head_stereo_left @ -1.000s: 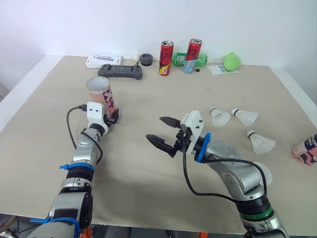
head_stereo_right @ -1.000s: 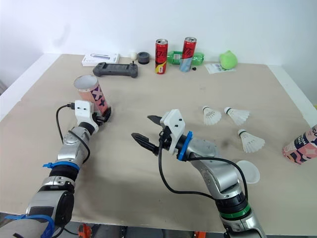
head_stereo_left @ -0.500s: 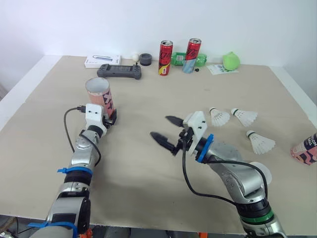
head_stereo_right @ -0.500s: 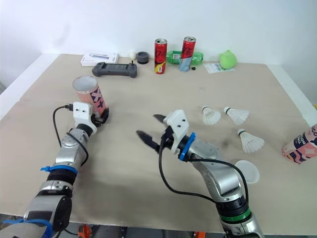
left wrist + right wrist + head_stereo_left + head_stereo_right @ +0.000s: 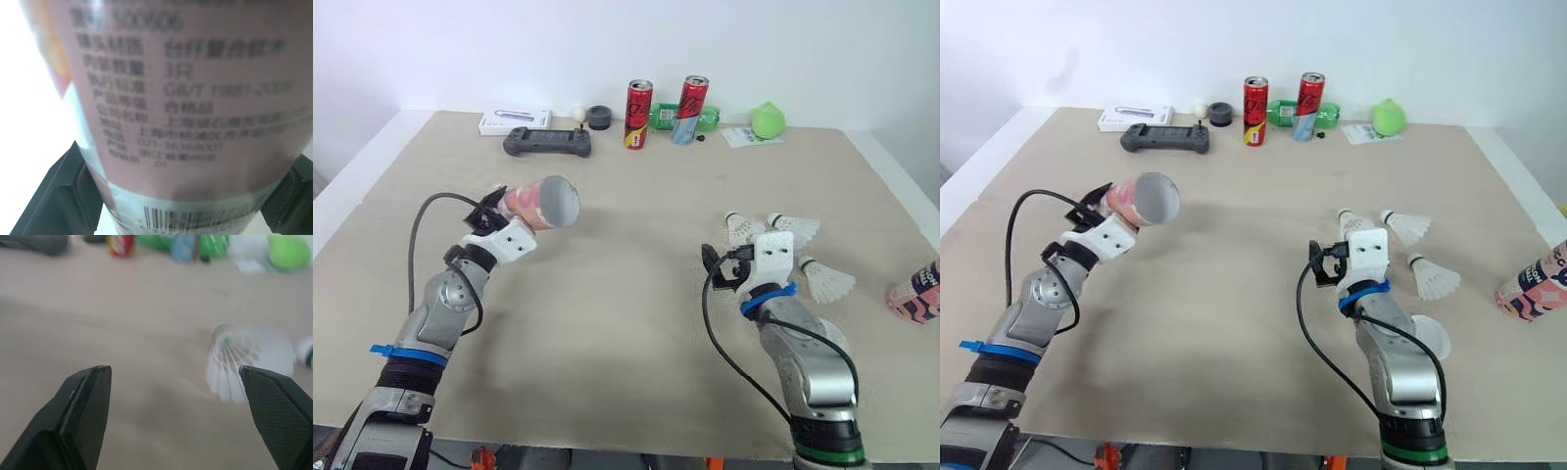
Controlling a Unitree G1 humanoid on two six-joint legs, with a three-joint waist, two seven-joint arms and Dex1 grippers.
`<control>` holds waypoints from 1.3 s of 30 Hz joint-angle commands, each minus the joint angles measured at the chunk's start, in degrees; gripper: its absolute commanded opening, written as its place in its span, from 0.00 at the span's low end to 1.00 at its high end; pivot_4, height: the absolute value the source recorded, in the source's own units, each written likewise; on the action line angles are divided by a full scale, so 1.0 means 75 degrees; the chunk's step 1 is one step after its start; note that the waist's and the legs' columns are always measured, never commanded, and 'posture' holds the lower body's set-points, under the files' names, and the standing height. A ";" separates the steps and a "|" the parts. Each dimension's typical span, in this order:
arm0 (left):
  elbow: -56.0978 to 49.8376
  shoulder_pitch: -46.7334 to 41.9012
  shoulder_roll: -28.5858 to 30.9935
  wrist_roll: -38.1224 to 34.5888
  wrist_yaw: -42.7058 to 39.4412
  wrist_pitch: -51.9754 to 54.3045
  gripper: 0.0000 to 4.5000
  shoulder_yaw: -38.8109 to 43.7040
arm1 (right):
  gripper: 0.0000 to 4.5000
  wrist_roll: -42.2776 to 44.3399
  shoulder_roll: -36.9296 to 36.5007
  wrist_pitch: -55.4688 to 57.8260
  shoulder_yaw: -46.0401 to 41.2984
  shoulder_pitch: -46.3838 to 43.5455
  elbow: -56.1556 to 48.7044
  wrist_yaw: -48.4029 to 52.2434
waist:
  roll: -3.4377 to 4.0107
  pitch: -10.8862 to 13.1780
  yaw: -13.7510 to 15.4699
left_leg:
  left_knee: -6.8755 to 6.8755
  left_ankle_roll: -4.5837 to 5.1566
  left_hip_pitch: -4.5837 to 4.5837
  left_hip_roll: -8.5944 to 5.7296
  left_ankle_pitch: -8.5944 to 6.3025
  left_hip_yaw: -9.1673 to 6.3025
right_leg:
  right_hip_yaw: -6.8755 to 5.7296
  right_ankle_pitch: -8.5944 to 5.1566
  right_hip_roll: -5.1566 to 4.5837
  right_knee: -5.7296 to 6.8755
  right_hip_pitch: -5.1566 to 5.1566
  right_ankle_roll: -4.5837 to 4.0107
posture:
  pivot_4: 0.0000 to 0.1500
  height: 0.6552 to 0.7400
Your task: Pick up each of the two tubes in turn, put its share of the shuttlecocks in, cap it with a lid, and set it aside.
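My left gripper is shut on a pink shuttlecock tube, held off the table and tipped over, its open mouth facing right. The left wrist view has the tube's label between both fingers. My right gripper hangs open low over the table, just left of three white shuttlecocks. One shuttlecock lies ahead of its open fingers in the right wrist view. A second pink tube lies at the right edge. A white lid lies beside my right forearm.
Along the far edge stand two red cans, a green bottle, a green ball, a grey game controller, a white box and a black ring.
My left gripper has lifted the tube off the table and tipped it from upright to lying, mouth to the right. My right gripper has swung right, up to the shuttlecocks.
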 commanded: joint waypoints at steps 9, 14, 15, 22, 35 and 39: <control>-0.0730 0.0012 -0.0122 0.0087 -0.0088 0.0194 0.81 -0.0086 | 0.73 -0.0202 0.0088 -0.2541 -0.0611 -0.2678 0.4666 -0.0057 | 0.0007 0.0005 -0.0024 | -0.0026 0.0017 -0.0003 -0.0003 0.0014 -0.0002 | -0.0002 0.0031 -0.0002 -0.0001 -0.0001 -0.0035 | 1.00 1.00; -0.0871 0.0103 -0.0135 0.0076 -0.0160 0.0484 0.81 -0.0079 | 0.16 -0.0122 0.0031 -0.2695 -0.0590 -0.2619 0.4639 0.0250 | 0.0008 0.0004 -0.0025 | -0.0042 0.0017 -0.0005 -0.0006 0.0014 -0.0007 | -0.0002 0.0031 -0.0005 -0.0001 -0.0006 -0.0039 | 1.00 1.00; -0.0894 0.0119 -0.0137 0.0069 -0.0200 0.0549 0.81 -0.0094 | 0.02 -0.0038 0.0016 -0.2624 -0.0558 -0.2552 0.4461 0.0444 | 0.0008 0.0004 -0.0025 | -0.0044 0.0017 -0.0005 -0.0006 0.0014 -0.0007 | -0.0002 0.0030 -0.0005 -0.0001 -0.0006 -0.0040 | 1.00 1.00; -0.0941 0.0122 -0.0257 0.0022 -0.0733 0.1331 0.81 -0.0277 | 0.01 0.1628 -0.0676 -0.1672 0.0542 -0.1779 0.0956 0.3858 | 0.0021 0.0013 -0.0083 | -0.0042 0.0017 -0.0008 -0.0009 0.0014 -0.0014 | -0.0003 0.0023 -0.0004 0.0001 -0.0005 -0.0029 | 1.00 1.00; -0.0677 -0.0200 -0.0479 0.0120 -0.0934 0.1529 0.81 -0.0676 | 0.01 0.0563 -0.0328 -0.0888 0.2723 -0.2954 0.0347 0.4189 | 0.0019 0.0012 -0.0188 | -0.0022 0.0010 -0.0002 0.0000 0.0042 -0.0028 | -0.0024 0.0020 0.0004 0.0009 -0.0002 0.0009 | 1.00 1.00; -0.0730 -0.0185 -0.0495 0.0104 -0.0926 0.1556 0.81 -0.0695 | 0.16 0.0630 -0.0041 -0.0780 0.2745 -0.3103 0.0247 0.4250 | 0.0019 0.0012 -0.0187 | -0.0022 0.0008 -0.0011 -0.0002 0.0043 -0.0028 | -0.0023 0.0023 0.0001 0.0009 -0.0006 0.0004 | 1.00 1.00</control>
